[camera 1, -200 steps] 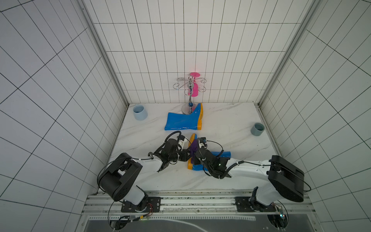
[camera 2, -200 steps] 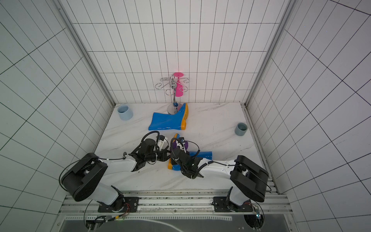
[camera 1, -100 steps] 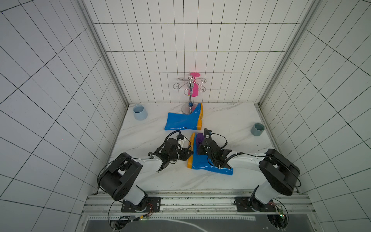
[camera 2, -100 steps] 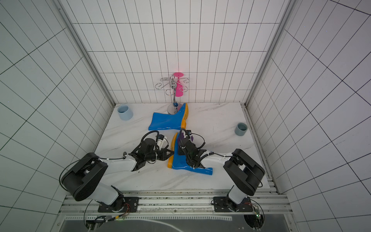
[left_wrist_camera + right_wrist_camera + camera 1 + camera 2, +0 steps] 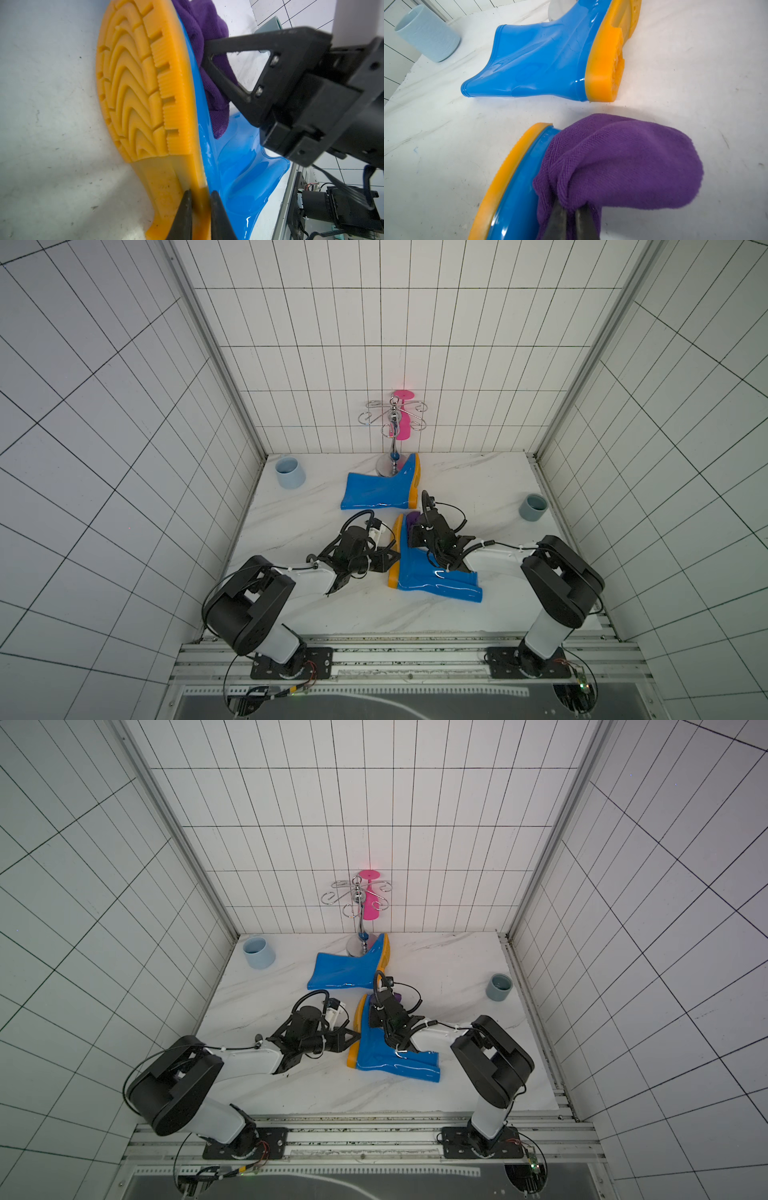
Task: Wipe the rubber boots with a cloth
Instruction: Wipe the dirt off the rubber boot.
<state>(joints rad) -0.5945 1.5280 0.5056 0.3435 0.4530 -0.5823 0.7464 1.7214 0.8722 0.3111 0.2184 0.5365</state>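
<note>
In both top views the near boot (image 5: 436,583) lies on its side around the middle of the table (image 5: 307,526). Its orange sole faces the left edge and its shaft points toward the right edge, angled a little to the front. My left gripper (image 5: 394,563) meets that sole at the heel end. My right gripper (image 5: 417,527) reaches over the boot's foot, where the cloth (image 5: 413,517) shows as a purple scrap by the toe. From up here my own wrist covers those fingertips, so I cannot read the grip. The far boot (image 5: 378,492) lies on its side near the back edge, sole toward the right edge, toe just beside the base of the chrome rack (image 5: 392,425). A pale blue cup (image 5: 289,472) stands in the back left corner and a grey-blue cup (image 5: 533,507) by the right edge.

In the left wrist view my two fingers (image 5: 184,216) stand nearly together, pinching the rim of the sole at the heel. Beyond them the cloth bunches against the blue upper, with the right gripper's black fingers pressed into it.

In the right wrist view my fingers (image 5: 556,220) are closed tight on a fold of the cloth. It drapes over the near boot's toe and touches the blue upper just beside the sole. The far boot lies apart behind it, the pale blue cup near its shaft.
</note>
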